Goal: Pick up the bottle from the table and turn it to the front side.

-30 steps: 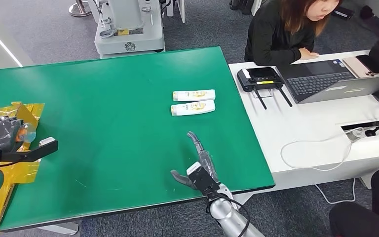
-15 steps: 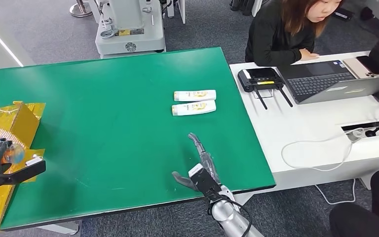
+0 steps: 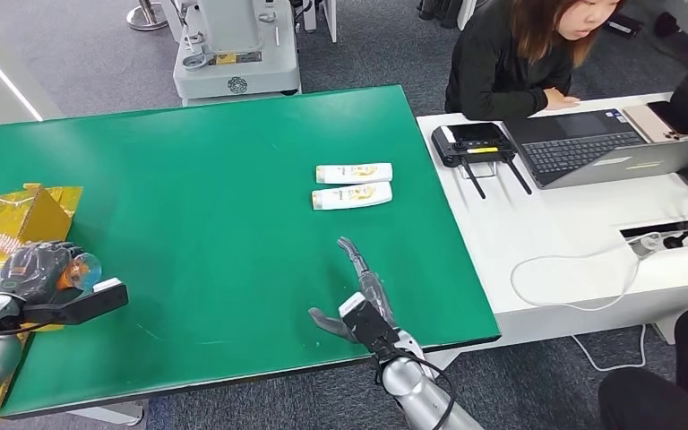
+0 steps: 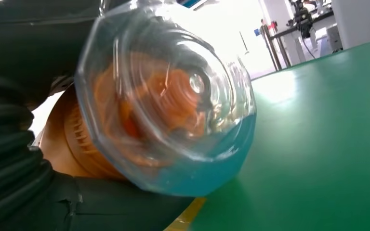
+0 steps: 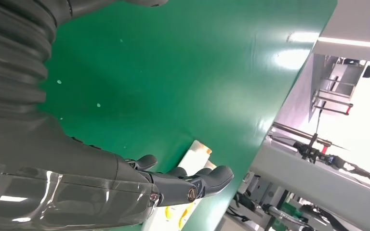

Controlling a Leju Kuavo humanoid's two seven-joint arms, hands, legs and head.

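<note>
No writing on the two white bottles (image 3: 351, 184) lying side by side on the green tabletop (image 3: 215, 215) is sharp enough to read. The left hand (image 3: 34, 269) grips a clear bottle (image 4: 168, 103) with an orange cap and blue liquid, at the tabletop's left edge beside a yellow box (image 3: 18, 215). The right hand (image 3: 358, 296) holds nothing, fingers stretched out over the tabletop's near edge, well apart from the white bottles.
</note>
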